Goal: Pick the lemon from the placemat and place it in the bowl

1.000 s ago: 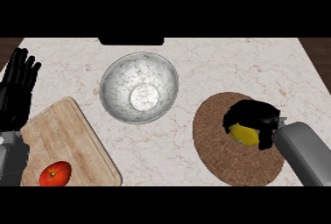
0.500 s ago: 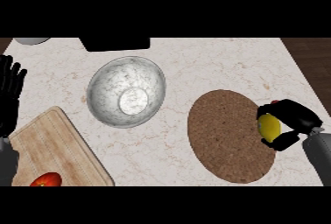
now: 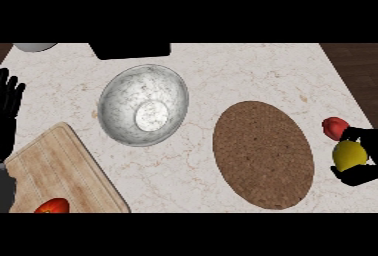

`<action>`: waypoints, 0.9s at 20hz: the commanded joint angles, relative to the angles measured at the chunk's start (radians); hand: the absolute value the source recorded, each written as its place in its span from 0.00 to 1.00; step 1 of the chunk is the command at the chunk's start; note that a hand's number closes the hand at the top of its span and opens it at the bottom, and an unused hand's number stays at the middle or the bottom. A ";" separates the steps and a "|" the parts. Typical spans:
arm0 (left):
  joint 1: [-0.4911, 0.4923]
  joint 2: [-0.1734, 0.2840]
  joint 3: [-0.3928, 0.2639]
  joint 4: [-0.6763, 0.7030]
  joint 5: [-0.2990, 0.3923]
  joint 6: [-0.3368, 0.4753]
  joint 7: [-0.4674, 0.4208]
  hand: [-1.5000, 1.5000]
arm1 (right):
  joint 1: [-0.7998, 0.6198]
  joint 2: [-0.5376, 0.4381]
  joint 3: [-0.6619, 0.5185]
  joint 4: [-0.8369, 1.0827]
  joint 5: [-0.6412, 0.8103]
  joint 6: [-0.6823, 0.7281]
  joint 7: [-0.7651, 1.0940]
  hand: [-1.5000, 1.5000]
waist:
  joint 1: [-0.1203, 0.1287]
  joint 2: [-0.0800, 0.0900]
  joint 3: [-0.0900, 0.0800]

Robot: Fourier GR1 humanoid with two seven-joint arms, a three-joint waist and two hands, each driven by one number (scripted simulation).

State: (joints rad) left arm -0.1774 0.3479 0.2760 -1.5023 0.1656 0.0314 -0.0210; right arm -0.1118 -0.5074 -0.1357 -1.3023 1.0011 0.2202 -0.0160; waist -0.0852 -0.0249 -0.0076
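The yellow lemon (image 3: 349, 153) is held at the right edge of the head view, off the placemat, with my right hand (image 3: 360, 172) curled round it. The brown round placemat (image 3: 263, 152) lies bare on the counter to the left of that hand. The metal bowl (image 3: 143, 103) stands upper left of the placemat with nothing inside. My left hand (image 3: 9, 97) rests open at the left edge, fingers up.
A red round fruit (image 3: 335, 128) lies just above the lemon at the right edge. A wooden cutting board (image 3: 60, 175) with a tomato (image 3: 52, 206) sits lower left. A dark object (image 3: 130, 49) and a grey rim (image 3: 34, 47) lie along the back.
My right hand has carried the lemon off the placemat to its right side. That hand has moved right, bringing a red fruit into sight at the right edge. The left hand stays resting.
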 commanded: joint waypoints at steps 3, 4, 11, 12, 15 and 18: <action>-0.002 -0.015 -0.021 -0.029 -0.008 0.007 0.017 0.50 | 0.129 0.010 -0.090 -0.438 -0.048 0.086 0.220 1.00 | 0.024 0.007 0.003; -0.021 0.006 0.004 -0.022 0.016 -0.009 0.018 0.50 | 0.161 0.017 -0.099 -0.524 -0.069 0.115 0.235 1.00 | 0.021 0.006 0.003; -0.023 -0.020 -0.018 0.001 0.002 -0.009 -0.004 0.50 | 0.148 0.087 -0.124 -0.983 -0.242 0.293 0.354 1.00 | 0.049 0.015 0.004; -0.027 -0.032 -0.031 0.004 -0.004 -0.002 0.003 0.50 | 0.119 0.089 -0.123 -1.043 -0.273 0.337 0.393 1.00 | 0.051 0.015 0.004; -0.054 0.000 -0.026 -0.040 -0.002 -0.007 0.041 0.50 | 0.038 0.164 -0.106 -1.153 -0.370 0.402 0.528 1.00 | 0.068 0.016 0.005; -0.033 -0.033 -0.043 0.003 -0.019 -0.008 -0.012 0.50 | -0.053 0.274 -0.046 -1.150 -0.433 0.405 0.633 1.00 | 0.079 0.020 0.005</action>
State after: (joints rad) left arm -0.2154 0.3214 0.2342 -1.5156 0.1514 0.0274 -0.0129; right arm -0.1002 -0.3373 -0.2130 -2.3198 0.6910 0.5819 0.4833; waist -0.0200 -0.0082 -0.0035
